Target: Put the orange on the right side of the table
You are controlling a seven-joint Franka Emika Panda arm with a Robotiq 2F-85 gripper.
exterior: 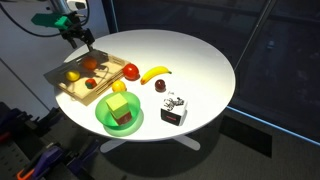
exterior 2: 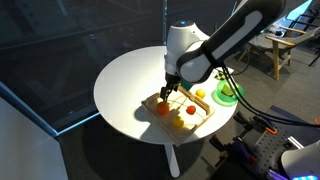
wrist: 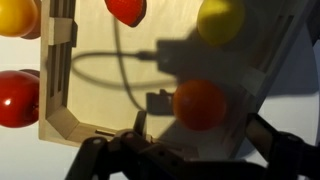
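Note:
The orange lies in a wooden tray at the edge of the round white table. In both exterior views it sits near a tray corner. My gripper is open and empty. It hangs just above the orange, with one finger on each side of it in the wrist view. It also shows in both exterior views.
The tray also holds a yellow fruit and a small red fruit. Beside it are a red apple, a banana, a green bowl with a brown block, a small dark fruit and a white box.

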